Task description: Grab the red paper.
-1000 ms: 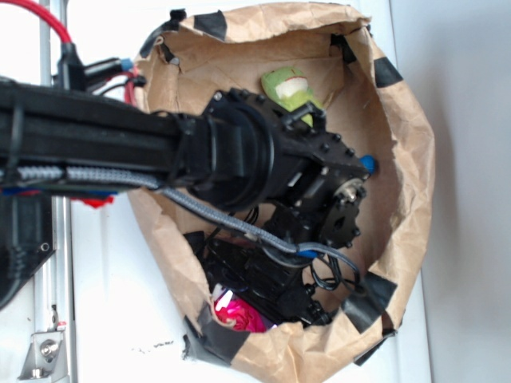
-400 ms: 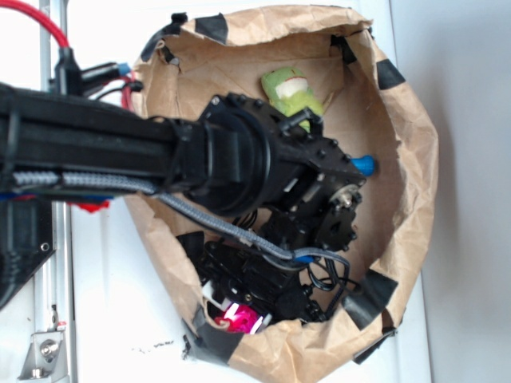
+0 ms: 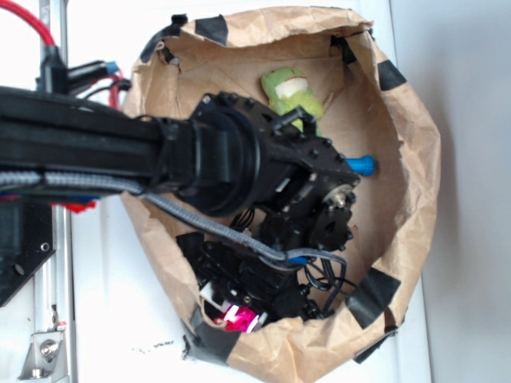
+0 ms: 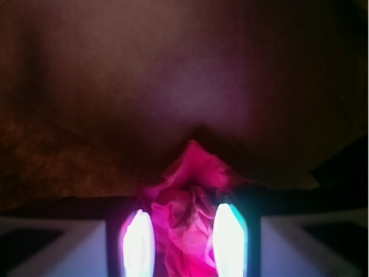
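Though crumpled, red paper (image 4: 185,219) between pincer (image 4: 184,242) fingers.

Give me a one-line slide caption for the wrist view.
Wrist view: end effector fingers bracketing the red paper against the brown bag wall.

Taped brown paper bag (image 3: 399,207) with green toy (image 3: 291,90), blue bottle (image 3: 361,165)

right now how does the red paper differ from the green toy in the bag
The red paper is bright pinkish red and crumpled; the green toy is pale green with a smoother, rounded shape. The paper looks smaller than the toy. The paper sits between the tool's fingers at the bag's near edge; the toy lies free at the far side, untouched. Both are inside the bag.
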You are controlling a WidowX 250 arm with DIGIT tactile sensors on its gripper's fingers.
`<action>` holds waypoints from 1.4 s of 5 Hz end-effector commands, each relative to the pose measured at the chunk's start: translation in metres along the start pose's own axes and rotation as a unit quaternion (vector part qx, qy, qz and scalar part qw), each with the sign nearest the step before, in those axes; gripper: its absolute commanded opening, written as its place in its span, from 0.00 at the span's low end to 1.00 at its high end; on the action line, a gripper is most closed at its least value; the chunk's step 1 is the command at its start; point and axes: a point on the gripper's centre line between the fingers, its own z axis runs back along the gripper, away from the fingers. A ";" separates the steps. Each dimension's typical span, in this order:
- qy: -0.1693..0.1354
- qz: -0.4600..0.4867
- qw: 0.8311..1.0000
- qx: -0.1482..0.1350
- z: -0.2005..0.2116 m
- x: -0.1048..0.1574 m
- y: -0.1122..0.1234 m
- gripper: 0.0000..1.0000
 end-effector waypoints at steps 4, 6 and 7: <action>-0.344 0.020 0.938 -0.035 0.088 -0.007 0.005 0.00; -0.379 0.031 0.924 -0.036 0.094 -0.017 0.010 0.00; -0.370 0.025 0.929 -0.012 0.101 -0.017 0.012 0.00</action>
